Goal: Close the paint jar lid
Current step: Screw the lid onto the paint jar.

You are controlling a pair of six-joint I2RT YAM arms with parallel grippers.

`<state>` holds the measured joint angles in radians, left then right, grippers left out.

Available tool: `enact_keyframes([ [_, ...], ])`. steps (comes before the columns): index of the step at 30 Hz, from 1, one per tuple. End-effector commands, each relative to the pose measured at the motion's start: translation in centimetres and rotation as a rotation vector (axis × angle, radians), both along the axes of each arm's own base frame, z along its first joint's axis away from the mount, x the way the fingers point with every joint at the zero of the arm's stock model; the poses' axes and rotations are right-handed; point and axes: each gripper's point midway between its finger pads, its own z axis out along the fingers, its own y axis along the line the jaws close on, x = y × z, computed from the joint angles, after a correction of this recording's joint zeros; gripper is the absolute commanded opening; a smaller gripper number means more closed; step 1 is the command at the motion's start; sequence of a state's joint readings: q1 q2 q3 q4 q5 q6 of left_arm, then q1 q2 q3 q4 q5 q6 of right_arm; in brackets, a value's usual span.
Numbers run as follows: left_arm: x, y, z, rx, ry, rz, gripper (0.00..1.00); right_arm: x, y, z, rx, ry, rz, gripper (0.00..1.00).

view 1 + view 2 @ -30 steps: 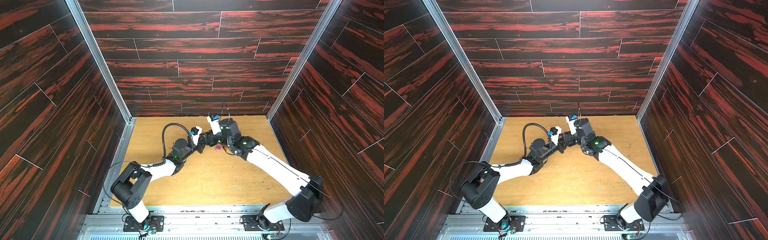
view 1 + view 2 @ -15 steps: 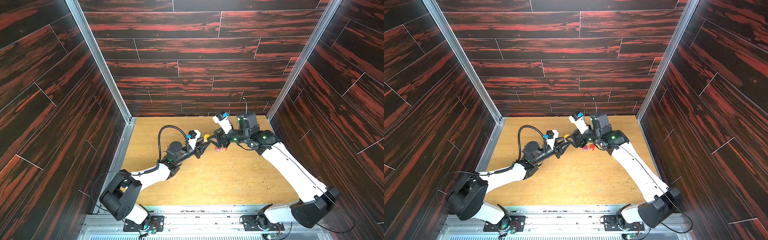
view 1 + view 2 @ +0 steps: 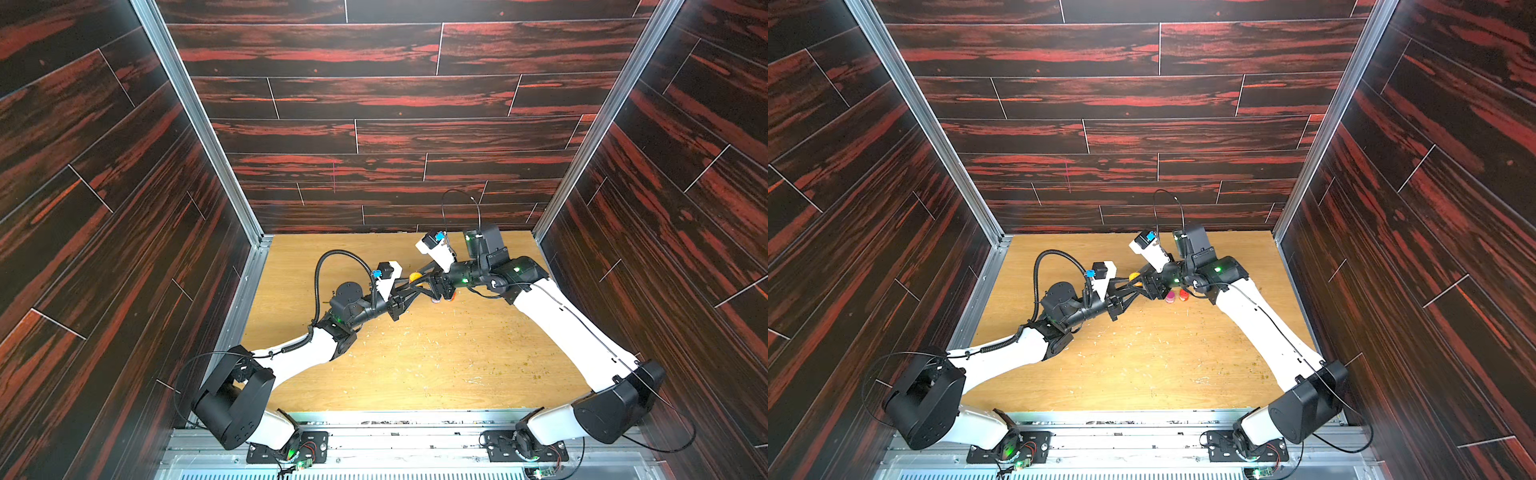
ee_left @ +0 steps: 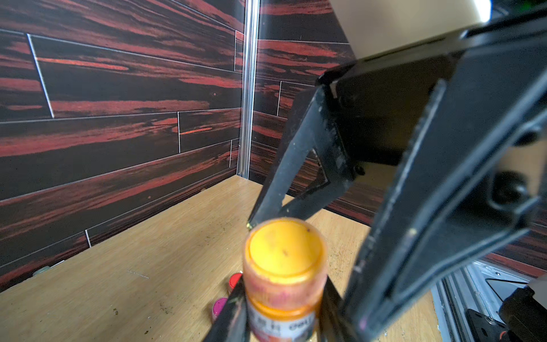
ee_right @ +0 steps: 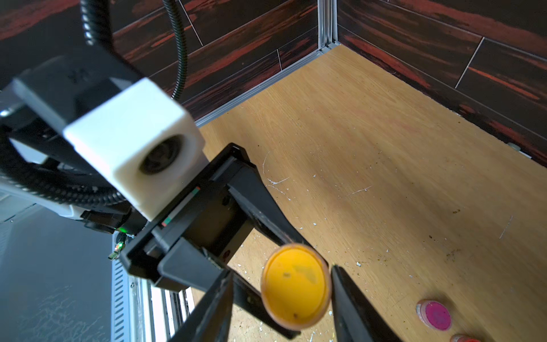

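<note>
Paint jar (image 4: pixel 284 290): judged small, light, smooth plastic, slip-prone. Left fingers (image 4: pixel 232 314) clamped on its body, holding it above the surface (image 3: pixel 415 365), mid-far. Right fingers (image 5: pixel 347 296) part-open astride the yellow lid (image 5: pixel 296 284), not gripping. Take the lid by its rim

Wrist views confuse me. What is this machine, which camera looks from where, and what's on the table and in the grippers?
You see two robot arms, the left arm and the right arm, each ending in a two-finger gripper. Both top views look down on the whole table. Each wrist view rides on one arm and looks along its fingers. The left gripper is shut on a yellow jar, with the lid sitting on top. The right gripper stands open on either side of that lid. A pink jar and a red jar stand on the table.
</note>
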<state>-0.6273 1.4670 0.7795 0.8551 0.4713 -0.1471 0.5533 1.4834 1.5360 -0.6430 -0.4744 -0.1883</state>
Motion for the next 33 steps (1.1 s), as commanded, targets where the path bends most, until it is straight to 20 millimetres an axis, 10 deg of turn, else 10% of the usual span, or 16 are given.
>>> enact_keyframes([
  [1,-0.8,0.6,1.6,-0.022,-0.039,-0.008,0.24,-0.1,0.4,0.4,0.013,0.005,0.024,0.50],
  [18,0.6,0.5,1.3,0.003,-0.034,0.042,0.24,1.2,0.7,-1.0,0.013,0.048,-0.027,0.29],
  [33,11.3,-1.3,0.5,-0.041,-0.096,0.335,0.22,8.8,4.0,-5.5,0.048,0.101,-0.579,0.43],
])
